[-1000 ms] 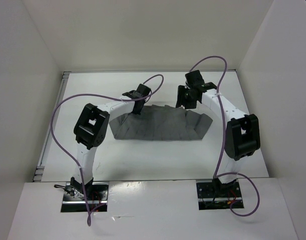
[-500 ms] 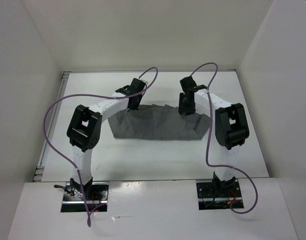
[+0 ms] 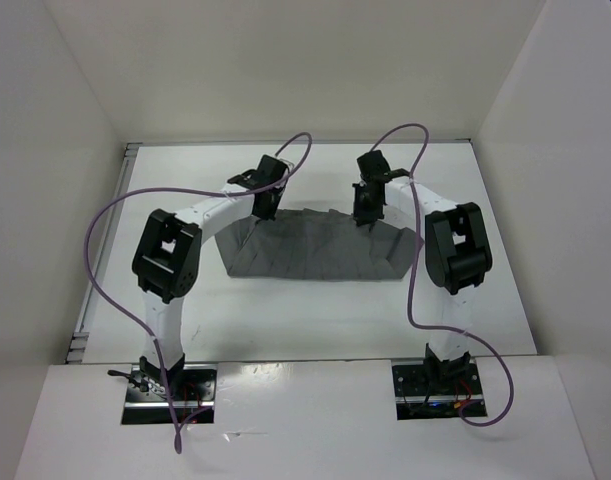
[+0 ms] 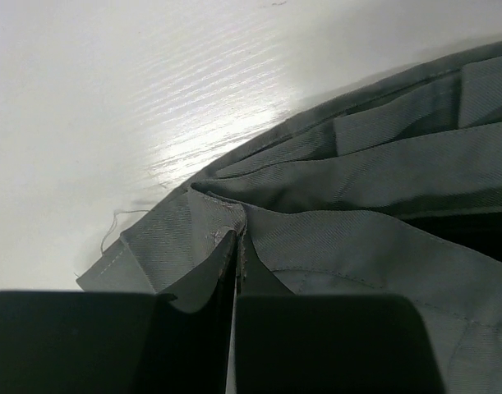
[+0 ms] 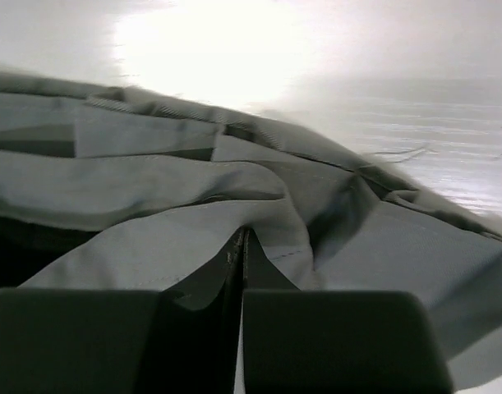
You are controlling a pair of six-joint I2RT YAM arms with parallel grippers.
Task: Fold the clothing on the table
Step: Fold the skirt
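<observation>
The clothing (image 3: 320, 250), a grey pleated skirt, lies spread across the middle of the white table (image 3: 315, 315), its curved edge toward the far side. My left gripper (image 3: 264, 211) sits at the skirt's far left corner, shut on a pinch of fabric (image 4: 226, 238) near a stitched edge. My right gripper (image 3: 366, 216) sits at the far right part of the skirt, shut on a fold of the cloth (image 5: 259, 234). In both wrist views the fabric bunches up between the closed fingers, with pleats (image 4: 382, 156) running away behind.
White walls (image 3: 80, 180) stand on the left, right and far sides of the table. Purple cables (image 3: 110, 240) loop above both arms. The arm bases (image 3: 170, 385) are bolted at the near edge.
My right arm came down onto the skirt's far right part, and its gripper went from open to shut on the fabric. My left gripper stayed shut at the left corner.
</observation>
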